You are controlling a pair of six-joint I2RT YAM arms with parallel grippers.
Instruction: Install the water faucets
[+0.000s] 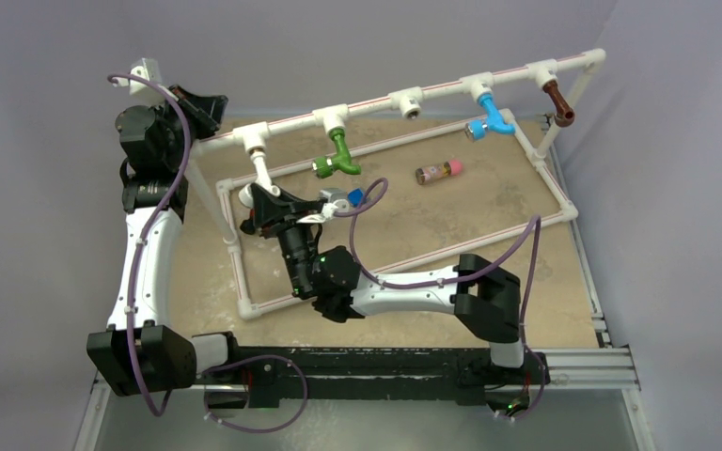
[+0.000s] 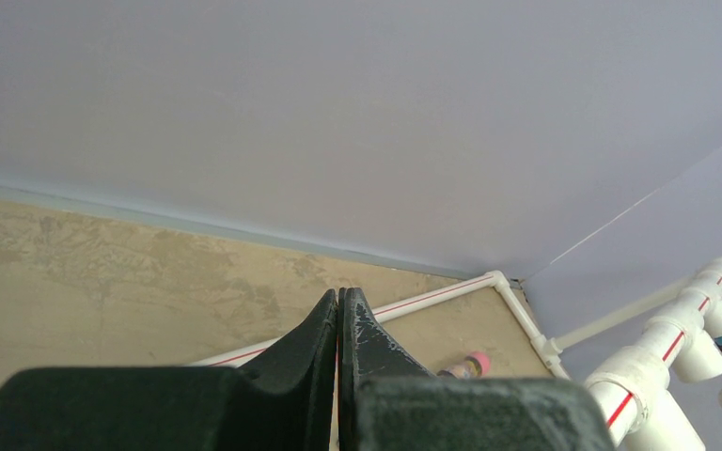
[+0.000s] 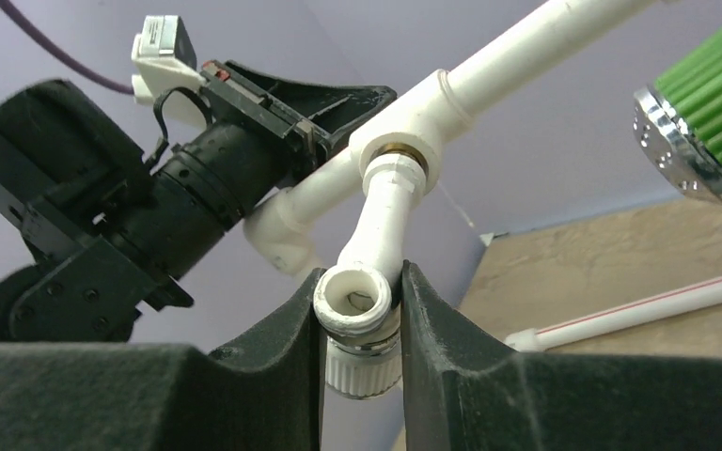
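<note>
Jaws of my right gripper [image 3: 361, 299] are clamped on the white faucet [image 3: 383, 211] hanging from the leftmost T-fitting [image 3: 414, 117], those of my left gripper [image 2: 338, 305] are pressed together empty, and I fear an off-axis twist could cross-thread it or drag the pipe frame [image 3: 545, 28].

A raised white plastic pipe rail [image 1: 371, 105] fences the far side of the sandy table [image 1: 489, 225], hung with a green plastic tap [image 1: 340, 155], blue plastic tap [image 1: 489, 117] and brown plastic tap [image 1: 557, 101]; a gap lies open under the bare white T-fitting [image 1: 406, 101] between green and blue.
</note>
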